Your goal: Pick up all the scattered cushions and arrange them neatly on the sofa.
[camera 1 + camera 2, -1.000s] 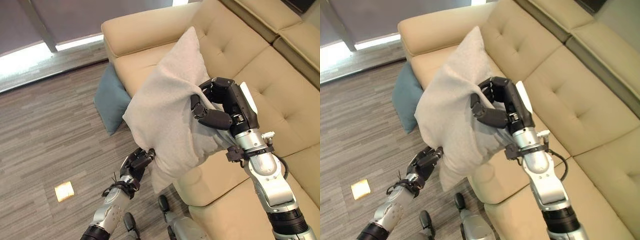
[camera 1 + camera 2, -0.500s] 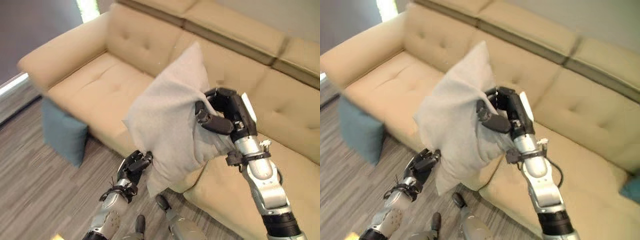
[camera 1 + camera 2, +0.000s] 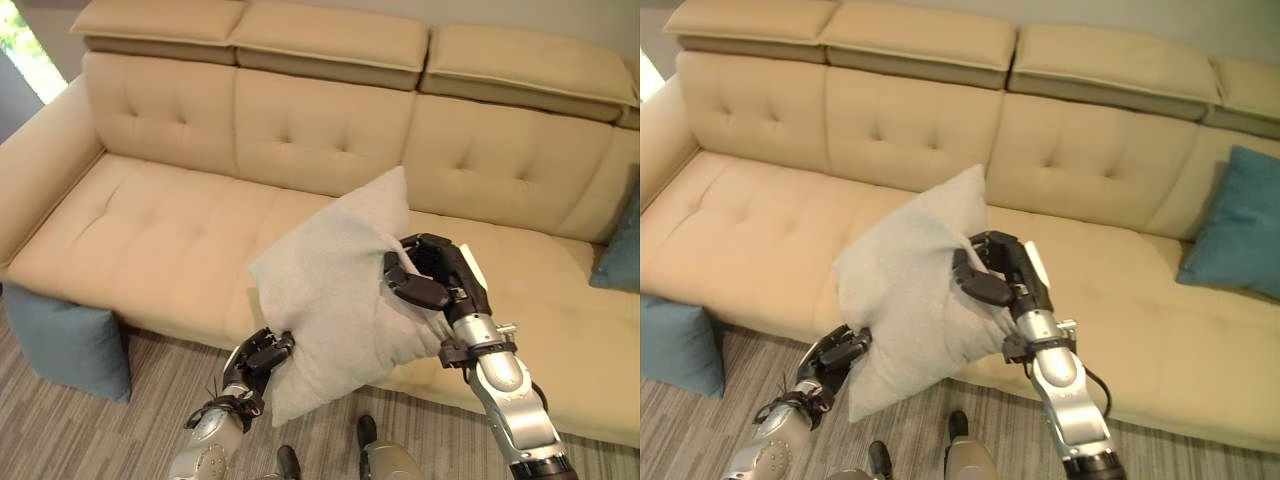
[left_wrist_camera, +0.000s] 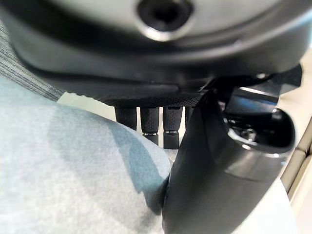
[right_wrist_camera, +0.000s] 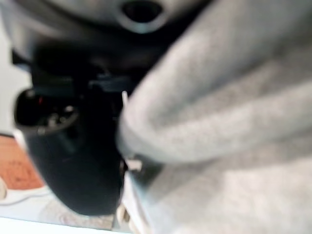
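In the left eye view, a grey cushion (image 3: 335, 290) is held in the air in front of the sofa (image 3: 180, 230), above the edge of its seat and not yet resting on it. Its upper right side is clamped by the curled fingers and thumb of the right hand (image 3: 428, 280), and its lower left corner is pinched by the left hand (image 3: 262, 356). A blue cushion (image 3: 62, 340) is seen on the floor (image 3: 130, 430) against the sofa's left end, so work is judged to remain. In the right eye view, another blue cushion (image 3: 1238, 225) is seen leaning at the sofa's right end. In the left wrist view, grey fabric is pressed between the thumb and the fingers (image 4: 148, 124). In the right wrist view, bunched fabric is gripped by the right hand. A slip is judged possible: only folds of soft cloth are caught, so the cushion could be dragged out by its own weight, or dropped short of the seat if release is made too early.
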